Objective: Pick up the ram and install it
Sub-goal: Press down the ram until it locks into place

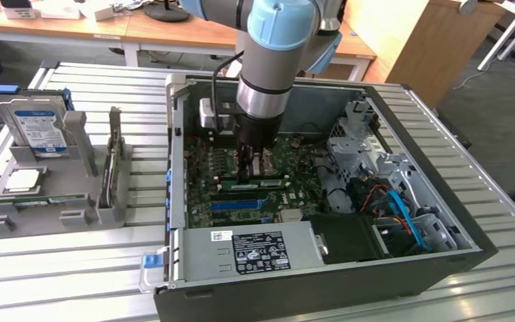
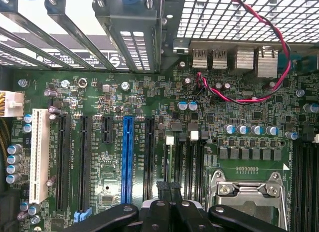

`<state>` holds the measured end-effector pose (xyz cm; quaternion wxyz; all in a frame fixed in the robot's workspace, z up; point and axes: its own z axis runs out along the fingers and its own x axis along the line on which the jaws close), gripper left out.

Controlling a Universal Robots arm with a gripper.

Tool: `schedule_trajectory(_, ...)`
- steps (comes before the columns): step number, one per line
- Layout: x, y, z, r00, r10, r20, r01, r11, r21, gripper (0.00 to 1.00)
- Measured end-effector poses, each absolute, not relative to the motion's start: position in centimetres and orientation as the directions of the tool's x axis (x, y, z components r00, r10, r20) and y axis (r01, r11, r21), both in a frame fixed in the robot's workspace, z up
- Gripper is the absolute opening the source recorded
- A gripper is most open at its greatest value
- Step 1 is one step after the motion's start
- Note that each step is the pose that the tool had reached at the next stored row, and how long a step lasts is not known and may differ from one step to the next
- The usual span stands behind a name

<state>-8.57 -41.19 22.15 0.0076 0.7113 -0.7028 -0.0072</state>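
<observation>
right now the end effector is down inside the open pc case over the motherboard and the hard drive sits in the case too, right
Not quite. The end effector is inside the PC case over the motherboard, but the exterior view shows the hard drive outside it, standing in the grey holder beside it.

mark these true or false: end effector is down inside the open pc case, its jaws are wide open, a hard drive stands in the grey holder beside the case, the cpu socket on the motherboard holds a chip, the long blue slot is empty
1. The end effector is down inside the open PC case, over the motherboard. True.
2. Its jaws are wide open. False: they are shut.
3. A hard drive stands in the grey holder beside the case. True.
4. The CPU socket holds a chip. False: the socket looks empty; a square silver chip lies in the holder.
5. The long blue slot is empty. True.
</observation>
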Motion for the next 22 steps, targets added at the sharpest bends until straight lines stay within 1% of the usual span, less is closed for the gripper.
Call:
schedule_trajectory(6,-8.5,-41.2,22.4,0.012,-1.0,-0.002,-1.0,-0.012,0.019,0.11)
schedule_trajectory(17,-8.6,-41.2,24.8,0.012,-1.0,0.0,-1.0,-0.012,0.021,0.11)
schedule_trajectory(22,-8.6,-41.2,25.0,0.012,-1.0,0.0,-1.0,-0.012,0.021,0.11)
